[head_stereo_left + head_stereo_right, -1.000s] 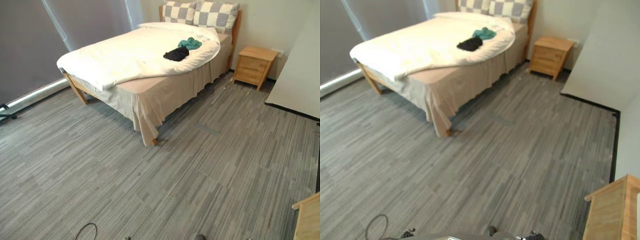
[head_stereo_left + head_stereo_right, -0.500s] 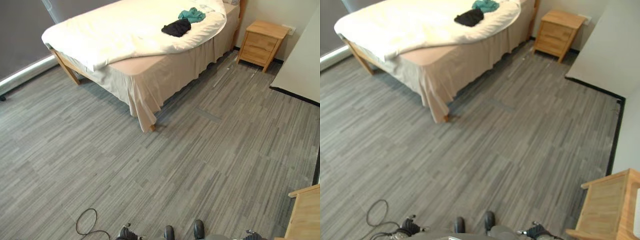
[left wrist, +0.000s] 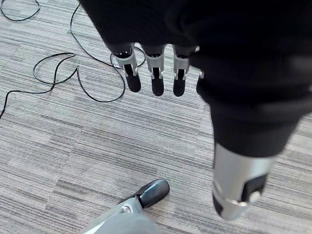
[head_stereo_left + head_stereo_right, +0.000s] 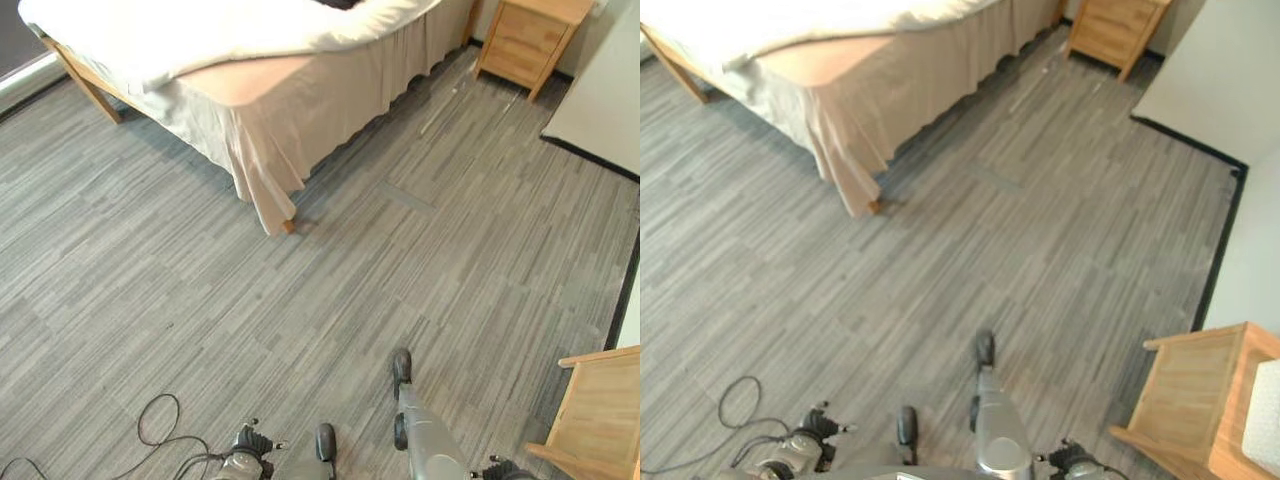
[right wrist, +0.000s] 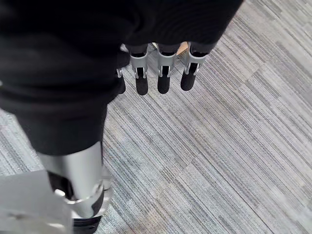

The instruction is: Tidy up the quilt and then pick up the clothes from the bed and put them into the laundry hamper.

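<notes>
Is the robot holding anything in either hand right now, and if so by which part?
Nothing is held. The left hand and the right hand both hang over bare floor with fingers relaxed and nothing between them.

The bed (image 4: 270, 110) and its quilt (image 4: 200, 35) are cut off by the frame's top edge

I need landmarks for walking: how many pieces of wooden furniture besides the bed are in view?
2: a nightstand beside the bed's far side, and a wooden piece at the robot's near right, cut off by the frame. Others may lie outside the view.
</notes>
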{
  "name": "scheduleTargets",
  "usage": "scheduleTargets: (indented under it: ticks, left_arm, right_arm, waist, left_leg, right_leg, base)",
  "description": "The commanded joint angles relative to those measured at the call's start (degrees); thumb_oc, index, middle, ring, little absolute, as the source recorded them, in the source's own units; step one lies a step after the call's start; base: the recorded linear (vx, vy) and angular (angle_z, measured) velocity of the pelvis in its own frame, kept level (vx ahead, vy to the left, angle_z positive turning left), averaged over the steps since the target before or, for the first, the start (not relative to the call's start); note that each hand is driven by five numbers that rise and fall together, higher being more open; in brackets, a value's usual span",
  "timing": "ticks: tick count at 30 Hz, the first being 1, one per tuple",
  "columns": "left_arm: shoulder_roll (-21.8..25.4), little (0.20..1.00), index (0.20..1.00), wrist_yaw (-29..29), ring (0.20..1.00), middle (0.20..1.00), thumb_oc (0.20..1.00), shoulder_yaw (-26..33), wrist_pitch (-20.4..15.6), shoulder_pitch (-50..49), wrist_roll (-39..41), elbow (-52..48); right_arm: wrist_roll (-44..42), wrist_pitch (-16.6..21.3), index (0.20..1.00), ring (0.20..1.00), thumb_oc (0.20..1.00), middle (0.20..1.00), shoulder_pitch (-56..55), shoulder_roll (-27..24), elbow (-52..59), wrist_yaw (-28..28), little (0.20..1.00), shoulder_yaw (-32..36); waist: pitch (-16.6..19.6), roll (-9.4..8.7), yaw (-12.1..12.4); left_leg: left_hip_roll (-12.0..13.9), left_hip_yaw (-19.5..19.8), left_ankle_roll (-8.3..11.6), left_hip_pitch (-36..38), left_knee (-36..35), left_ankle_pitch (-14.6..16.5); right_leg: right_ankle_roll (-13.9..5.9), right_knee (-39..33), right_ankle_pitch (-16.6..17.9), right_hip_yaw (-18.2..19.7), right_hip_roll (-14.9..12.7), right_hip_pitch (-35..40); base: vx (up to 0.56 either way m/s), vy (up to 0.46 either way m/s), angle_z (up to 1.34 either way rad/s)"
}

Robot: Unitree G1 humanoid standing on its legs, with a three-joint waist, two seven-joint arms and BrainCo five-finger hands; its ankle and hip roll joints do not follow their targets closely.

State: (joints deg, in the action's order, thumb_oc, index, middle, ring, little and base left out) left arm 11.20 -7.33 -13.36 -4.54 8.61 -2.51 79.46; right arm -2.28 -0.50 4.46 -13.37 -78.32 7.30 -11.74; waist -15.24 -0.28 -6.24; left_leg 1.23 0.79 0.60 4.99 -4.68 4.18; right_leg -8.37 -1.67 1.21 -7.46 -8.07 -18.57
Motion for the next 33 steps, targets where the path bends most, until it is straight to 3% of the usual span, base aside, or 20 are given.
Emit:
scheduleTargets:
  ticks: [1, 4, 5, 7, 9, 11, 13, 15, 16, 18, 19, 21, 22, 23, 24, 25, 26, 29, 30, 33]
  left_arm:
    - [-0.64, 1.0, 1.0, 0.09, 1.0, 1.0, 1.0, -0.29, -0.76, -0.91, -1.31, -0.72]
    - [-0.5, 1.0, 1.0, -0.76, 1.0, 1.0, 1.0, -1.15, -0.26, -0.89, -0.45, -2.55]
    - [-0.46, 1.0, 1.0, -0.75, 1.0, 1.0, 1.0, -1.14, -0.26, -0.88, -0.45, -2.55]
    - [0.18, 1.0, 1.0, -1.9, 1.0, 1.0, 1.0, -1.67, -0.25, 0.44, 0.73, -4.1]
    - [0.33, 1.0, 1.0, -2.56, 1.0, 1.0, 1.0, -2.08, -0.67, 1.06, 1.31, -5.03]
    - [-0.14, 1.0, 1.0, -2.97, 1.0, 1.0, 1.0, -1.85, -0.99, 0.28, 1.38, -6.01]
    - [-0.33, 1.0, 1.0, -2.77, 1.0, 1.0, 1.0, -1.71, -1.04, -0.08, 1.27, -5.91]
    - [-0.57, 1.0, 1.0, -2.57, 1.0, 1.0, 1.0, -1.37, -0.86, -0.29, 0.8, -5.38]
    - [-0.47, 1.0, 1.0, -2.66, 1.0, 1.0, 1.0, -0.89, -0.35, -0.62, 0.17, -4.42]
    - [-0.05, 1.0, 1.0, -2.44, 1.0, 1.0, 1.0, 0.58, 0.01, -2.13, 0.07, -3.89]
    - [0.26, 1.0, 1.0, -2.06, 1.0, 1.0, 1.0, 1.39, 0.2, -2.99, 0.38, -3.29]
    - [0.41, 1.0, 1.0, -2.19, 1.0, 1.0, 1.0, 2.07, 0.64, -3.76, -0.37, -1.62]
    - [1.15, 1.0, 1.0, -2.42, 1.0, 1.0, 1.0, 2.06, 0.86, -3.59, -0.93, -1.26]
    - [1.17, 1.0, 1.0, -2.41, 1.0, 1.0, 1.0, 2.1, 0.86, -3.57, -0.94, -1.26]
    - [1.99, 1.0, 1.0, -2.7, 1.0, 1.0, 1.0, 2.55, 1.0, -2.84, -0.42, -1.64]
    - [1.98, 1.0, 1.0, -2.7, 1.0, 1.0, 1.0, 2.56, 1.0, -2.84, -0.42, -1.64]
    - [2.62, 1.0, 1.0, -3.16, 1.0, 1.0, 1.0, 2.2, 0.4, -2.14, -0.4, -2.24]
    - [2.97, 1.0, 1.0, -3.28, 1.0, 1.0, 1.0, 1.55, -0.07, -1.85, 0.03, -3.02]
    - [3.12, 1.0, 1.0, -3.63, 1.0, 1.0, 1.0, 0.81, -0.69, -0.71, -0.12, -3.42]
    - [3.27, 1.0, 1.0, -3.75, 1.0, 1.0, 1.0, 0.93, -0.96, 0.09, 0.13, -3.4]
  right_arm:
    - [2.52, 0.11, 1.0, 1.0, 1.0, 1.0, -0.88, -2.94, -1.99, 0.1, 1.0, -1.01]
    - [3.5, -0.37, 1.0, 1.0, 1.0, 1.0, -0.02, -3.93, -2.88, 0.71, 1.0, -2.64]
    - [3.5, -0.37, 1.0, 1.0, 1.0, 1.0, 0.0, -3.9, -2.89, 0.71, 1.0, -2.65]
    - [2.82, -0.21, 1.0, 1.0, 1.0, 1.0, 2.22, -5.02, -1.66, 1.42, 1.0, -3.08]
    - [3.23, -0.17, 1.0, 1.0, 1.0, 1.0, 2.91, -5.35, -1.45, 1.91, 1.0, -3.69]
    - [2.95, 0.5, 1.0, 1.0, 1.0, 1.0, 2.91, -5.63, -0.41, 2.48, 1.0, -3.82]
    - [3.11, 0.75, 1.0, 1.0, 1.0, 1.0, 3.15, -5.72, -0.19, 2.44, 1.0, -4.13]
    - [3.25, 1.0, 1.0, 1.0, 1.0, 1.0, 3.25, -5.68, 0.32, 2.48, 1.0, -4.31]
    - [3.58, 1.17, 1.0, 1.0, 1.0, 1.0, 3.0, -5.0, 0.21, 2.54, 1.0, -4.27]
    - [3.91, 0.94, 1.0, 1.0, 1.0, 1.0, 2.64, -3.98, -0.11, 2.21, 1.0, -4.92]
    - [3.94, 1.07, 1.0, 1.0, 1.0, 1.0, 2.08, -3.48, -0.07, 1.62, 1.0, -4.74]
    - [5.27, 1.1, 1.0, 1.0, 1.0, 1.0, 0.23, -2.42, -0.14, 1.48, 1.0, -4.28]
    - [5.69, 0.93, 1.0, 1.0, 1.0, 1.0, -0.28, -1.8, 0.13, 1.27, 1.0, -4.27]
    - [5.7, 0.91, 1.0, 1.0, 1.0, 1.0, -0.27, -1.78, 0.15, 1.27, 1.0, -4.28]
    - [5.55, 1.23, 1.0, 1.0, 1.0, 1.0, -0.15, -1.56, 2.01, 1.29, 1.0, -4.12]
    - [5.55, 1.23, 1.0, 1.0, 1.0, 1.0, -0.15, -1.57, 2.01, 1.29, 1.0, -4.13]
    - [6.01, 1.39, 1.0, 1.0, 1.0, 1.0, -0.34, -1.04, 2.67, 1.53, 1.0, -4.82]
    - [5.84, 1.29, 1.0, 1.0, 1.0, 1.0, -0.36, -0.73, 3.14, 1.47, 1.0, -5.35]
    - [5.79, 0.81, 1.0, 1.0, 1.0, 1.0, 0.03, -0.6, 2.5, 1.33, 1.0, -5.14]
    - [5.85, 0.11, 1.0, 1.0, 1.0, 1.0, 0.3, -0.38, 1.75, 1.12, 1.0, -4.81]
  waist:
    - [1.79, 2.79, -0.85]
    - [-0.67, 1.02, 1.28]
    - [-0.52, 0.85, 1.09]
    - [-2.57, -0.87, 3.53]
    - [-2.95, -2.2, 5.65]
    - [-1.84, -1.86, 8.02]
    - [-1.2, -1.62, 8.68]
    - [0.24, -0.56, 9.47]
    - [1.47, -0.64, 8.98]
    - [3.24, -1.55, 10.24]
    - [4.17, -2.67, 11.09]
    - [4.52, -4.25, 10.87]
    - [3.93, -3.85, 9.91]
    - [4.06, -4.0, 9.82]
    - [2.85, -1.3, 8.25]
    - [2.83, -1.35, 8.19]
    - [2.0, -0.31, 6.47]
    - [1.47, -0.45, 5.06]
    - [1.83, -1.26, 3.56]
    - [2.19, -1.37, 2.59]
  left_leg:
    - [3.43, -1.12, 3.14, 13.64, 7.65, 2.07]
    - [3.72, -0.29, 3.37, -1.32, 41.04, -12.77]
    - [3.53, -0.12, 3.35, -1.59, 41.04, -12.91]
    - [2.4, -0.61, 2.09, -8.65, 53.0, -12.18]
    - [3.26, -4.14, 1.6, -13.66, 52.7, -10.16]
    - [0.8, -8.3, 1.58, -17.96, 35.59, -8.45]
    - [-0.19, -10.14, 1.21, -18.37, 26.98, -9.11]
    - [0.75, -15.41, 1.63, -18.37, 11.88, -10.68]
    - [2.41, -26.54, 2.3, -17.43, 3.93, -10.89]
    - [1.79, -30.27, 0.46, -14.75, 2.17, -10.65]
    - [0.07, -28.99, -1.39, -13.79, 2.72, -9.75]
    - [-2.67, -28.01, -4.51, -11.94, 4.03, -7.37]
    - [-2.8, -26.94, -5.61, -9.61, 4.1, -6.1]
    - [-2.99, -26.92, -5.74, -9.83, 4.12, -6.04]
    - [-0.78, -24.2, -6.12, -4.83, 1.38, -6.15]
    - [-0.86, -24.16, -6.14, -4.81, 1.33, -6.18]
    - [-0.43, -19.08, -4.81, -1.15, -0.05, -5.54]
    - [-0.82, -15.54, -3.68, 0.77, -0.05, -4.9]
    - [-1.02, -11.22, -1.86, 2.64, -0.32, -2.83]
    - [-0.82, -7.89, -0.94, 4.36, -0.32, -1.05]
  right_leg:
    - [1.35, 3.29, 7.69, -0.06, 4.12, 0.14]
    - [6.34, 2.91, 5.17, -0.69, 5.4, 7.48]
    - [6.32, 2.9, 5.2, -0.8, 5.18, 7.31]
    - [8.49, 1.66, 2.72, 0.87, 5.77, 12.24]
    - [9.01, 1.17, 0.04, 1.71, 5.21, 16.46]
    - [7.64, -1.45, -2.47, 4.37, 5.74, 22.81]
    - [6.98, -1.99, -3.29, 5.13, 6.11, 25.01]
    - [6.32, -2.57, -6.2, 5.25, 7.43, 29.17]
    - [5.29, -1.33, -9.56, 2.89, 8.04, 33.01]
    - [4.07, 2.52, -10.85, 1.97, 8.04, 35.89]
    - [2.32, 8.31, -7.64, 1.29, 7.07, 35.12]
    - [-5.83, 24.79, 3.57, -1.1, 3.78, 31.17]
    - [-6.34, 34.34, 8.34, -1.61, 2.46, 26.48]
    - [-6.37, 34.87, 8.08, -1.62, 2.25, 26.08]
    - [-3.16, 43.98, 6.49, -0.9, 2.09, 16.9]
    - [-3.17, 44.08, 6.41, -0.94, 2.0, 16.89]
    - [0.11, 35.58, 1.6, -0.89, 1.16, 12.76]
    - [0.87, 25.88, -0.1, 2.58, 2.34, 11.1]
    - [0.08, 6.05, 0.78, 8.07, 2.16, 11.79]
    - [-1.5, -0.52, 3.91, 14.5, 2.42, 9.41]
  base:
    - [0.92, -0.413, 0.33]
    - [0.41, -0.353, 0.43]
    - [0.32, -0.282, 0.2]
    - [0.54, -0.316, -0.76]
    - [0.69, -0.205, -1.22]
    - [0.64, 0.048, -0.23]
    - [0.51, 0.086, -0.15]
    - [0.88, 0.094, -0.54]
    - [1.0, 0.06, -0.39]
    - [0.95, 0.048, 0.28]
    - [0.77, 0.065, 0.24]
    - [0.58, 0.082, -0.15]
    - [0.34, 0.054, 0.4]
    - [0.52, -0.002, 1.01]
    - [0.34, -0.023, 1.17]
    - [0.72, -0.158, 1.41]
    - [0.38, -0.131, 1.33]
    - [0.5, -0.265, 1.48]
    - [0.74, -0.444, 1.82]
    - [0.51, -0.306, 1.85]
